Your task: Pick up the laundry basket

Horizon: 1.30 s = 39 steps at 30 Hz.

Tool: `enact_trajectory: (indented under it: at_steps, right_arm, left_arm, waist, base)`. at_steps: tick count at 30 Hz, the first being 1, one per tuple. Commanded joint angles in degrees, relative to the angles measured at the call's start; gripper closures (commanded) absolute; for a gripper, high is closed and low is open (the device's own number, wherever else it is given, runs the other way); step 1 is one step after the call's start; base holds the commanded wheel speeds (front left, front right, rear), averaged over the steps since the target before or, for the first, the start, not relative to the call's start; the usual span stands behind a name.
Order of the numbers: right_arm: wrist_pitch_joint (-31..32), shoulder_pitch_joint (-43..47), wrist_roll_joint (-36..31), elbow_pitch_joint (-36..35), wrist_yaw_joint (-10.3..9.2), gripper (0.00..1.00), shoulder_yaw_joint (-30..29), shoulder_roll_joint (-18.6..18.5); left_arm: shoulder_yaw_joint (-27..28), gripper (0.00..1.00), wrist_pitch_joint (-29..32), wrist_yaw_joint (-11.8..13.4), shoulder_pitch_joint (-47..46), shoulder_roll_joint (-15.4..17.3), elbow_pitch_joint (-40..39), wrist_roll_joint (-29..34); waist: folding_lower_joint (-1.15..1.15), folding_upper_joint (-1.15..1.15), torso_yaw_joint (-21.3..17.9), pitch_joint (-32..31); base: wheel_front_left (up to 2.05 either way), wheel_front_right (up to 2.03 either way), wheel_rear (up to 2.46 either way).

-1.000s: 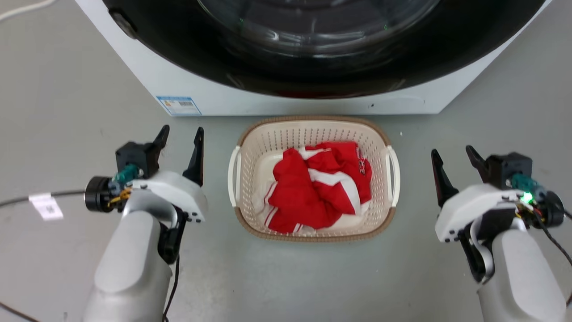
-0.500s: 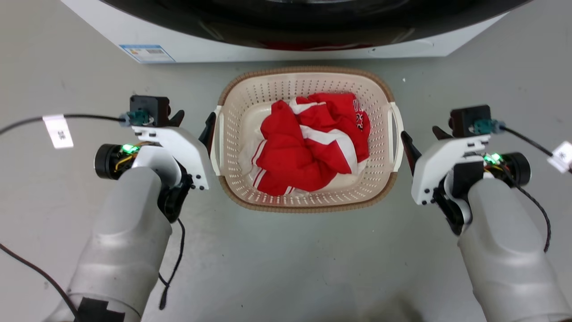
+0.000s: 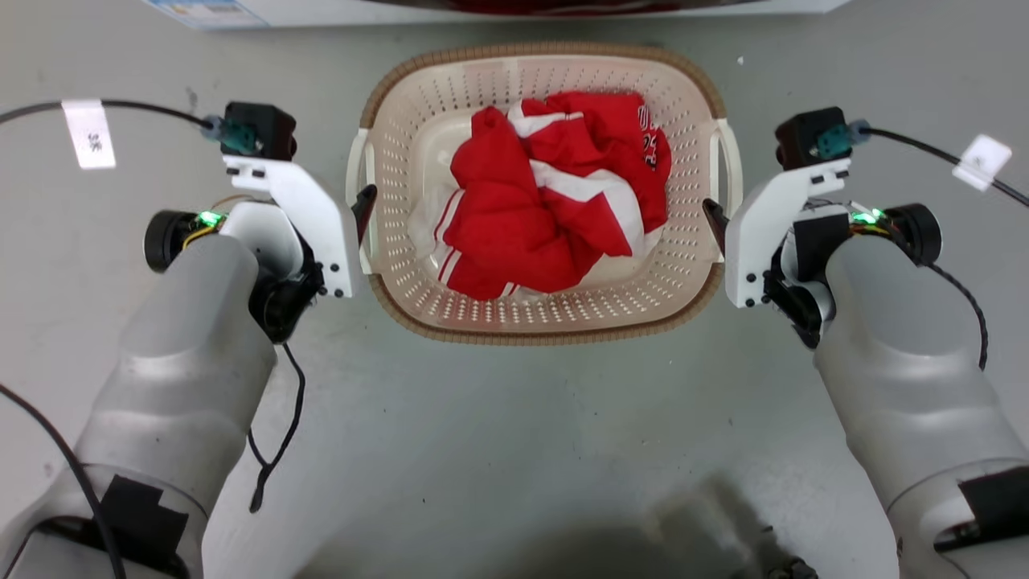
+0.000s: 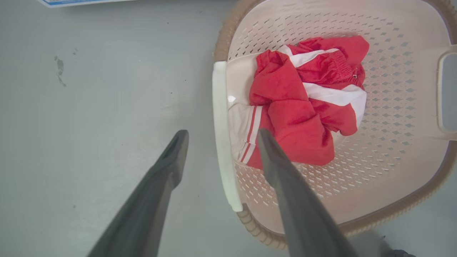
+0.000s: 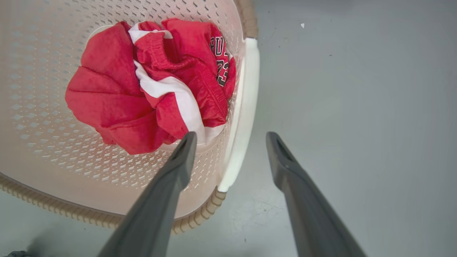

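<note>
Basket [image 3: 482, 88] sits on the floor [image 3: 514, 450] just in front of the washer [image 3: 338, 10], dead centre btwn the two arms, w/ neither arm nearer than the other. Its long axis runs across the robot's front, L to R, so the short ends face the arms. Each end carries a white handle running fore-aft, roughly in line w/ the fingers. Inside lies a crumpled red-and-white garment [image 3: 547, 217], piled mid-basket and leaning slightly to the R side, below the rim. L handle [image 4: 223, 135] lies btwn the fingers of the L gripper [image 4: 222, 131], which is spread wide and holds nothing. One finger is over the floor outside, the other over the basket's interior, tip near the garment's edge. R handle [image 5: 242, 114] gets the mirror treatment from the R gripper [image 5: 231, 134], also spread and empty. Its inner finger is over the perforated wall beside the garment, its outer finger over bare floor. Both pairs of tips reach about halfway along their handles. Height is the weak spot: from the wrist views the fingers look to be above the handles and not yet level w/ them, but I can't tell for sure. Judgement: the lift turns on that straddle. Each gripper probably needs to drop until its handle is btwn the pads, then close, both sides evenly so the basket stays flat.
</note>
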Motion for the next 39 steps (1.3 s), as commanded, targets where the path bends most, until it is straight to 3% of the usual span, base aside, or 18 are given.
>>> enact_trajectory:
  at_steps: [1, 17, 18, 19, 20, 21, 30, 39]
  right_arm:
    - [0.2, -1.8, -0.5, 1.6, -0.04, 0.0, 0.7, 0.1]
    - [-0.4, -9.3, 4.2, 10.1, -0.04, 0.0, 5.9, 0.1]
    - [-0.6, -9.5, 4.4, 10.2, -0.04, 0.0, 6.3, 0.1]
    - [-0.4, -9.5, 5.1, 10.3, -0.04, 0.6, 6.8, 0.1]
    - [-0.6, -9.6, 5.6, 10.2, -0.04, 0.95, 7.3, 0.1]
    - [-0.9, -9.7, 6.1, 10.2, -0.04, 1.0, 7.7, 0.1]
    - [-0.4, -9.0, 9.9, 11.0, 0.05, 1.0, 11.5, 0.2]
    - [6.9, -6.0, 16.7, 10.3, 0.06, 1.0, 16.9, 0.4]
  left_arm:
    - [-1.3, 0.0, 0.5, -0.1, -1.1, 0.3, 0.5, -1.1]
    - [-9.7, 0.0, -0.4, -0.1, -7.7, -0.2, 5.7, -8.9]
    - [-10.2, 0.17, -0.8, -0.1, -8.0, -0.2, 5.9, -9.1]
    - [-10.5, 0.59, -1.1, -0.1, -8.1, -0.4, 6.1, -9.6]
    - [-10.9, 1.0, -1.1, -0.1, -8.1, -0.6, 6.3, -10.0]
    - [-11.3, 1.0, -1.1, -0.1, -8.1, -0.7, 6.4, -10.5]
    - [-14.7, 1.0, -1.1, -0.2, -8.7, -1.1, 7.2, -14.0]
    - [-18.0, 1.0, 3.4, -0.2, -6.4, -1.8, 8.1, -18.5]
  waist:
    - [-0.01, 0.0, 0.2, 1.6]
    - [-0.01, 0.0, 0.5, 7.5]
    - [-0.01, 0.0, 0.5, 7.6]
    - [-0.01, 0.0, 0.7, 7.8]
    - [-0.01, 0.0, 0.7, 7.8]
    - [-0.01, 0.0, 0.7, 7.9]
    - [-0.01, 0.0, 1.1, 6.9]
    - [-0.01, 0.0, 1.4, -0.2]
  base:
    - [0.0, 0.0, 0.0]
    - [0.0, 0.0, 0.0]
    - [0.0, 0.0, 0.0]
    - [0.0, 0.0, 0.0]
    - [0.0, 0.0, 0.0]
    - [0.0, 0.0, 0.0]
    - [0.0, 0.0, 0.0]
    - [0.0, 0.0, 0.0]
